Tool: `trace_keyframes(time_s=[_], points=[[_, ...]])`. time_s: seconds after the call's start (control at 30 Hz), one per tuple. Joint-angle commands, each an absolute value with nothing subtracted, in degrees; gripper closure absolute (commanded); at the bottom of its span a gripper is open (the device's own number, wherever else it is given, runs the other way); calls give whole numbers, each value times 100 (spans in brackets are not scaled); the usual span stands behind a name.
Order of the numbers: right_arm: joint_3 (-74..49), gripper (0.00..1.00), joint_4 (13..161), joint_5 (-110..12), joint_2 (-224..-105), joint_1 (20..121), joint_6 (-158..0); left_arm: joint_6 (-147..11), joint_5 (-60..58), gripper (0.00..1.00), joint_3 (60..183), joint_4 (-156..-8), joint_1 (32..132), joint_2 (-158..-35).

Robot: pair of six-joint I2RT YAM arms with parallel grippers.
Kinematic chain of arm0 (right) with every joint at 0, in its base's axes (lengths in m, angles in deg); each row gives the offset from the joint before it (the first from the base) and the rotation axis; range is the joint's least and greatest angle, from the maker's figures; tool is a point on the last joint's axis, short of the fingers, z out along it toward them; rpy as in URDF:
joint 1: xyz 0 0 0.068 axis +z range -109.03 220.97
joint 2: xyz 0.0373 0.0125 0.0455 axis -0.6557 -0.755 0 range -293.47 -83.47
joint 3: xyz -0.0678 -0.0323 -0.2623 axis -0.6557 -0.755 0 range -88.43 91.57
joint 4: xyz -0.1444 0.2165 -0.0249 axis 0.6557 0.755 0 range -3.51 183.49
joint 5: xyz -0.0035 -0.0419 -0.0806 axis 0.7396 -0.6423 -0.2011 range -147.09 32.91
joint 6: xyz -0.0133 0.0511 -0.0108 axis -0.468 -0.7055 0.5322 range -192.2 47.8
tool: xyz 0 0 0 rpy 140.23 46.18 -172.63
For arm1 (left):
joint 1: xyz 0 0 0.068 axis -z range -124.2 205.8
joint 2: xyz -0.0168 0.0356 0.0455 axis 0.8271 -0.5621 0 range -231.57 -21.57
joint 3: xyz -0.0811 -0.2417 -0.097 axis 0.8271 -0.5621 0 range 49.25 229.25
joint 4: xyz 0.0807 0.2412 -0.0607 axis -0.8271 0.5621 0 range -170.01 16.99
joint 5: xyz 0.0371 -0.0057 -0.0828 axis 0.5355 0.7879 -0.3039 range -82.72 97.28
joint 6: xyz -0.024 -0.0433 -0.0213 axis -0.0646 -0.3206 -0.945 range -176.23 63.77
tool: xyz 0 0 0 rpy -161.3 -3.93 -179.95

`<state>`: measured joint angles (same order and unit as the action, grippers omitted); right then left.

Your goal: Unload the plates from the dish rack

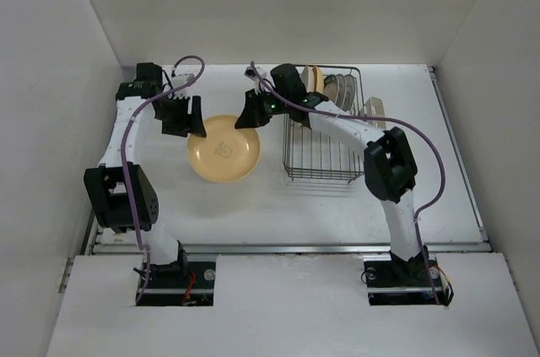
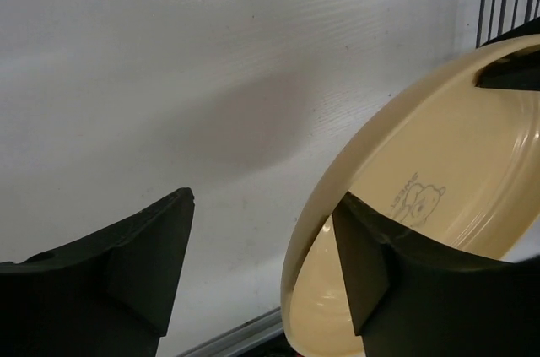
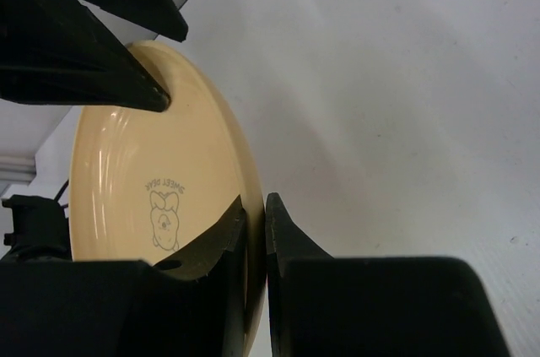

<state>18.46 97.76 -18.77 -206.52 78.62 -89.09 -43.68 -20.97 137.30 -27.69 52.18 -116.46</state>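
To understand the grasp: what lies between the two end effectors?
Only the orange-yellow plate, seen in the top view: the right end effector pinches its rim, the left end effector stands open at the opposite rim.

— How does the left arm [image 1: 125, 133] sit?
— Elbow bent, forearm reaching inward. The left gripper [image 2: 263, 201] is spread wide, its fingers [image 2: 143, 264] well apart.
— And the right arm [image 1: 354, 131]?
— Stretched leftward. The right gripper [image 3: 255, 205] has its fingers almost together, pinching a plate [image 3: 126, 171] by the rim.
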Motion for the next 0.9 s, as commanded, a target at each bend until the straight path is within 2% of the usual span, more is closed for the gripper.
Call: trace_keyframes(time_s=[0.0, 0.07, 0.13, 0.17, 0.23, 0.27, 0.3, 0.37, 0.4, 0.43, 0.47, 0.5, 0.63, 0.77, 0.83, 0.87], points=[[1791, 100, 9167, -1508, -20432, 7859, -9092, -4261, -1785, 40, 13688, -2807, 5184, -11578], [1791, 100, 9167, -1508, -20432, 7859, -9154, -4209, -2144, 56, 13740, -2640, 5184, -11640], [1844, 100, 9167, -1508, -20432, 7859, -9154, -4138, -2417, 76, 13811, -2350, 5184, -11719], [1844, 100, 9167, -1508, -20432, 7859, -9154, -4138, -2583, 100, 13881, -2271, 5184, -11798], [2010, 100, 9378, -1797, -20432, 7859, -9154, -4138, -2585, 100, 13934, -2156, 5184, -11869], [2081, 88, 9483, -1885, -20432, 7859, -9102, -4138, -2585, 100, 13934, -2156, 5184, -11930], [2168, 68, 9780, -2164, -20432, 7859, -9101, -4138, -2515, 100, 13934, -2156, 5184, -11930], [2581, 47, 10228, -2552, -20432, 7859, -8804, -4287, -2463, 100, 13882, -2296, 5184, -11982], [2722, 17, 10457, -2806, -20432, 7859, -8724, -4348, -2401, 100, 13881, -2357, 5184, -11983], [2888, 8, 10807, -3374, -20432, 7859, -8662, -4419, -2400, 100, 13820, -2445, 5184, -11983], [2890, 6, 10907, -3632, -20285, 7772, -8662, -4489, -2400, 100, 13820, -2603, 5115, -11983], [2890, 0, 10969, -3870, -20179, 7719, -8662, -4629, -2400, 100, 13768, -2691, 5114, -11983], [2400, 0, 11110, -5362, -19153, 7202, -9074, -4840, -2077, 100, 13714, -3183, 4921, -12263], [2073, 0, 11476, -6243, -18579, 6744, -9311, -4841, -1785, 100, 13601, -3509, 4921, -12623], [2073, 7, 11864, -6429, -18525, 6287, -9373, -4841, -1706, 100, 13600, -3746, 4921, -12773], [2073, 15, 12057, -6430, -18525, 6120, -9426, -4841, -1645, 100, 13600, -3860, 4868, -12931]])
